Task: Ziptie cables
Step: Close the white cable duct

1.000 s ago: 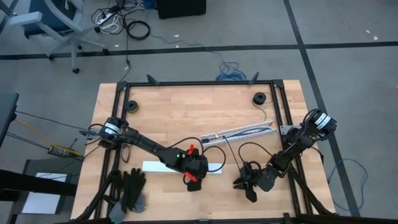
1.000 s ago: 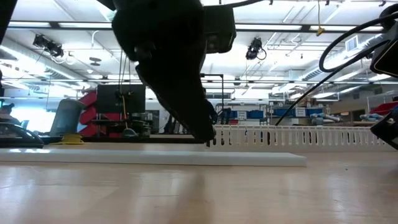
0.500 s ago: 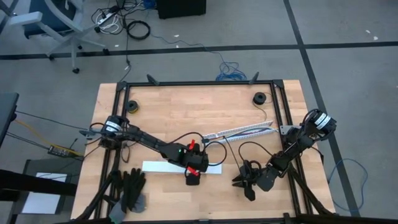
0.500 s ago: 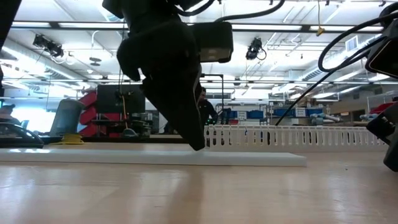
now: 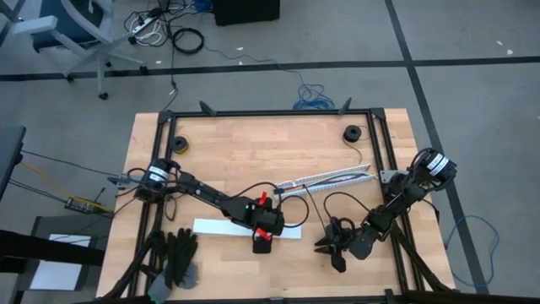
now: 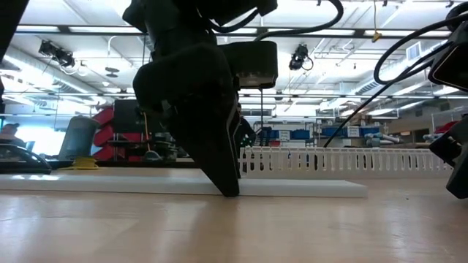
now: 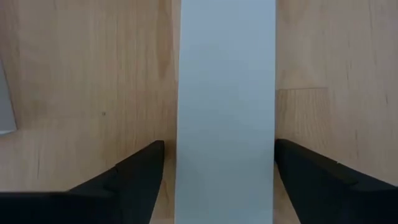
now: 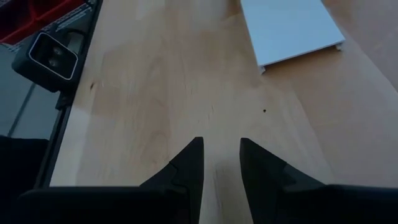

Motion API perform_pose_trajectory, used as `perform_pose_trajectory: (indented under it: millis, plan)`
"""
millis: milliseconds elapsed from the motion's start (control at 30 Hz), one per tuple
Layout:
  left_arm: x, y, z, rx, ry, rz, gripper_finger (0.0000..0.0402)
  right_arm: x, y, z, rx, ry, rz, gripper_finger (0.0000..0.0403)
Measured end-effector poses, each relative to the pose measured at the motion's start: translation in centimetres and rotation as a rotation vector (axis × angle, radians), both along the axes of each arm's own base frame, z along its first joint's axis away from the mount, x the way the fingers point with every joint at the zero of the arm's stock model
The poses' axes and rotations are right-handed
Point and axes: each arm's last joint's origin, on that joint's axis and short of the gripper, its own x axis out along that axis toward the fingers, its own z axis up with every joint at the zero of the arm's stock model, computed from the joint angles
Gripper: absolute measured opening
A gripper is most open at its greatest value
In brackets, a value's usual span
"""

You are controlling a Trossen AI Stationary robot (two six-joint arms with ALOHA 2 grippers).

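Observation:
A flat white plastic strip (image 5: pixel 219 226) lies along the near part of the wooden table. My left gripper (image 5: pixel 263 232) points steeply down over its right part, open. In the left wrist view the strip (image 7: pixel 227 93) runs between the two fingers. A long white slotted channel (image 5: pixel 325 179) lies slantwise behind it. My right gripper (image 5: pixel 331 247) waits low near the front edge, right of the strip's end (image 8: pixel 289 28). Its fingers stand a little apart with nothing between them. The cables show in the high and low views. My left gripper comes from above with its fingers across the strip, one on each long side. One finger (image 7: pixel 292 168) stands right at the strip's long edge (image 7: pixel 272 124); I cannot tell whether it touches. The other finger (image 7: pixel 143 168) stands a little clear. The strip lies flat on the table.
Black gloves (image 5: pixel 177 257) lie at the table's near left corner. Two small spools (image 5: pixel 179 145) (image 5: pixel 351 133) sit at the far corners. A black frame (image 5: pixel 270 113) rims the table. Bare wood lies between the strip and the far edge.
My left gripper has sunk from just above the strip until its fingertips are level with it, shifting slightly along the strip. The right gripper has kept still.

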Motion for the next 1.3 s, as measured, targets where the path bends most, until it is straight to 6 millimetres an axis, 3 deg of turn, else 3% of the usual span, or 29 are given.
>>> perform_pose_trajectory:
  millis: [367, 1133, 1300]
  plan:
    - [0.2, 0.1, 0.3, 0.013, -0.006, -0.033, 0.0203, 0.1, 0.0, 0.0, -0.021, -0.006, 0.01, 0.0088]
    - [-0.8, 1.1, 3.4, 0.071, -0.027, 0.01, 0.0216, 1.6, -1.4, 0.4, -0.081, -0.052, -0.013, 0.0088]
    - [-1.3, 1.5, 5.0, 0.086, -0.057, 0.026, 0.0216, 2.8, -2.3, 1.2, -0.149, -0.111, 0.091, 0.0088]
